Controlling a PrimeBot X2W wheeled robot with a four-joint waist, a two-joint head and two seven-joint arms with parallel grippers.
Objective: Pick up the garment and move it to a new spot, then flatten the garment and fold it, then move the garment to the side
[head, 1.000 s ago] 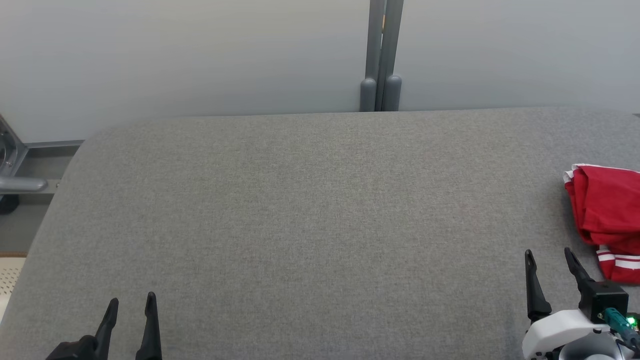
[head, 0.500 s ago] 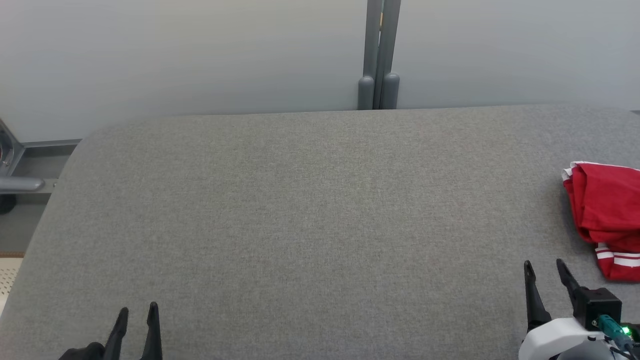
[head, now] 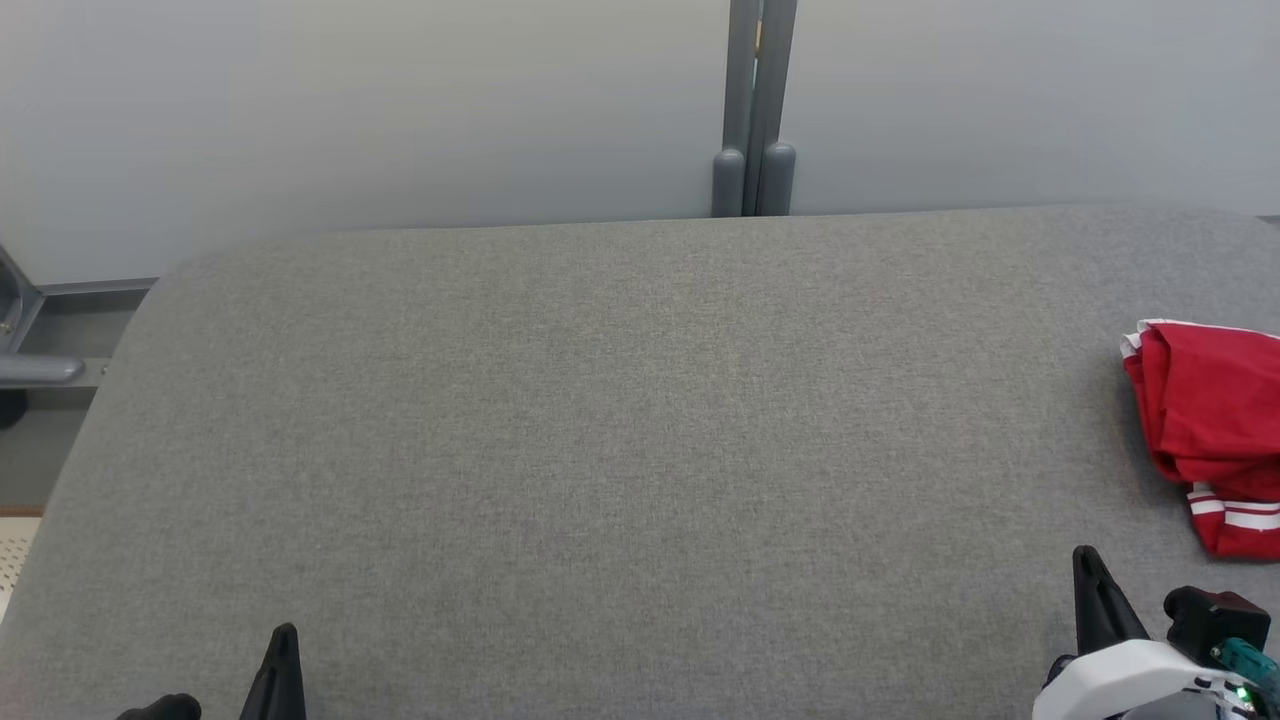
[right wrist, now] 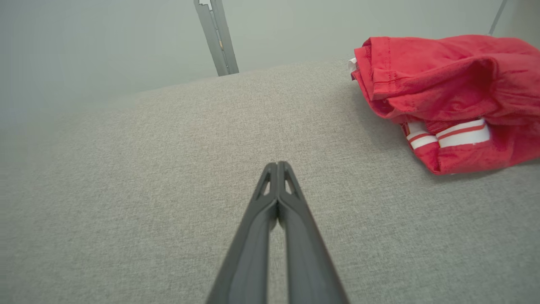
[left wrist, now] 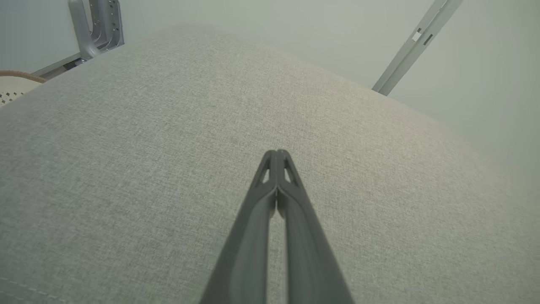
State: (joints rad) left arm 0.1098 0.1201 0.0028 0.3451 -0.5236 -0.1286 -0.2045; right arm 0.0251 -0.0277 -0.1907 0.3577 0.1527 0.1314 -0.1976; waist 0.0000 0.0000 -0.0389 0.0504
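The garment (head: 1210,410) lies at the right edge of the table (head: 600,420) — right gripper (head: 1086,552) near before it, left gripper (head: 284,630) well apart.

The tool (left wrist: 276,153) rises from bottom centre, its two dark fingers pressed together above the grey desk (left wrist: 126,147). Bracket (left wrist: 96,25) upper left; post (left wrist: 415,44) upper right.

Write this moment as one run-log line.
left pincer: shut, empty | right pincer: shut, empty | garment: folded at right edge of table, not held
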